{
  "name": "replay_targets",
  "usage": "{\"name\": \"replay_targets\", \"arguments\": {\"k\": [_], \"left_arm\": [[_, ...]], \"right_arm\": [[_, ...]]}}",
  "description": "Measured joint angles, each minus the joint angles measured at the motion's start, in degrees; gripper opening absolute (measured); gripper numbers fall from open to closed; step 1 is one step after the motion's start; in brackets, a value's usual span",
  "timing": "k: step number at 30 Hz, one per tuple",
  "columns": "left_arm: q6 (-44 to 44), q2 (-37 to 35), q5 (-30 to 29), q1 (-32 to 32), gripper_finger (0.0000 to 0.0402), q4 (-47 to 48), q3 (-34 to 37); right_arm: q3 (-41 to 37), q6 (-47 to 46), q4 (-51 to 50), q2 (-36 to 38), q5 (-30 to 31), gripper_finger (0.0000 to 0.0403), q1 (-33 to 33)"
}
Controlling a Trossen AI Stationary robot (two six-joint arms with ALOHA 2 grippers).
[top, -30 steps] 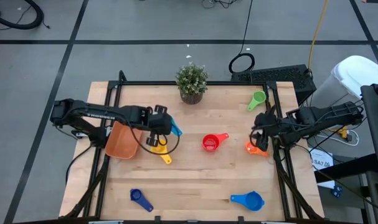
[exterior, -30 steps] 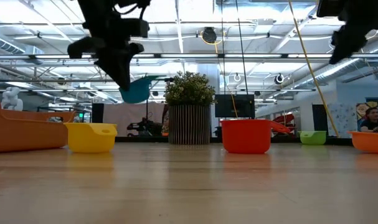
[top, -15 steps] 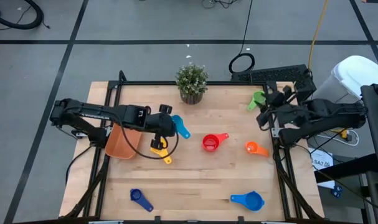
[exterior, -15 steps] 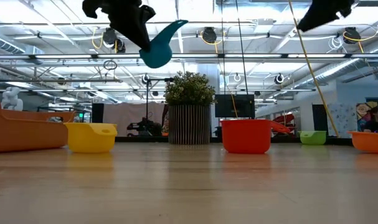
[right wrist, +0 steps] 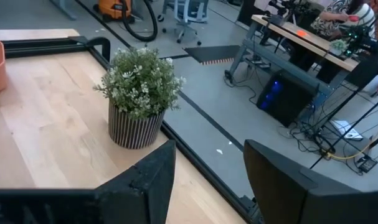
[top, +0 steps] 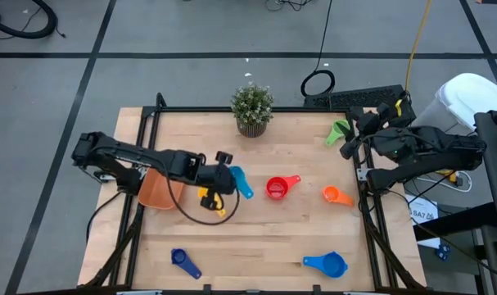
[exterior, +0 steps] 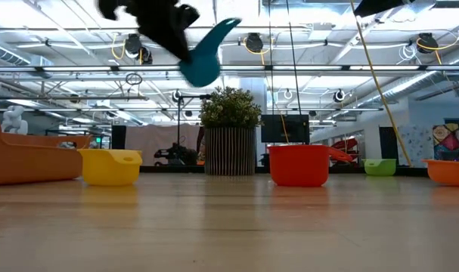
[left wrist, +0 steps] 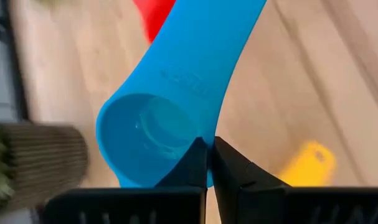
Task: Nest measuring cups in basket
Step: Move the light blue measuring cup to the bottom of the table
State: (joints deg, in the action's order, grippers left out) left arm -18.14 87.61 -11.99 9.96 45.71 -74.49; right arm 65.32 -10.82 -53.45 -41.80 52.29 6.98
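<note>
left gripper [top: 224, 179] is pinched on the light blue cup [top: 239, 182], up in the air at 3 o'clock of the basket [top: 157, 190], while the right gripper [top: 352, 141] has its fingers apart, holding nothing.

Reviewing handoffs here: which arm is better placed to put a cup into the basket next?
Left. Its gripper is shut on the light blue cup, lifted beside the basket; the right gripper is open, empty, at the far edge.

Light blue cup [top: 239, 182] up against pale wood tabletop [top: 273, 229]; yellow cup [top: 210, 199], red cup [top: 277, 188], orange cup [top: 336, 195], green cup [top: 339, 130], two blue cups [top: 326, 264] and [top: 181, 259]; orange basket [top: 157, 190]; plant pot [top: 251, 128] striped dark and white.
</note>
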Motion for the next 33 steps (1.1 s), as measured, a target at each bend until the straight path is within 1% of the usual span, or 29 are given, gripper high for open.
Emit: {"name": "replay_targets", "arguments": {"k": [6, 13, 16, 18, 21, 23, 24, 28, 33], "left_arm": [[2.73, -0.04, 0.07, 3.78, 0.0007, -0.9, -0.07], [3.39, 0.48, 0.33, 4.71, 0.0007, -6.37, -0.07], [3.49, 1.13, 0.62, 4.81, 0.0007, -9.82, -0.09], [3.47, 1.48, 1.45, 5.11, 0.0007, -9.79, -0.31], [2.19, 3.98, 1.47, 5.38, 0.0007, -8.93, -4.39], [0.86, 6.34, 1.42, 5.75, 0.0007, -4.86, -8.15], [-0.28, 8.03, 1.45, 5.83, 0.0007, -4.29, -10.54], [-4.4, 14.3, 1.47, 5.7, 0.0007, -0.05, -18.83], [-9.44, 22.22, 1.45, 4.06, 0.0007, 3.47, -28.44]], "right_arm": [[0.0, 1.05, 0.07, -0.2, 0.01, 0.0183, -0.28], [0.0, 1.04, 0.04, -1.08, -0.1, 0.0183, -0.31], [0.0, 0.99, 0.04, -1.6, -1.79, 0.0183, -0.33], [-0.02, 0.29, -0.01, -2.07, -3.05, 0.0183, -0.33], [-0.02, -0.44, -0.17, -2.52, -3.29, 0.0183, -0.33], [-0.02, -0.53, -0.15, -2.94, -4.44, 0.0183, -0.33], [-0.02, -0.8, -0.16, -2.99, -4.92, 0.0183, -0.33], [-0.02, -3.24, -0.8, -3.66, -9.72, 0.0183, -1.07], [-0.02, -8.23, -6.4, -4.26, -15.99, 0.0183, -2.56]]}}
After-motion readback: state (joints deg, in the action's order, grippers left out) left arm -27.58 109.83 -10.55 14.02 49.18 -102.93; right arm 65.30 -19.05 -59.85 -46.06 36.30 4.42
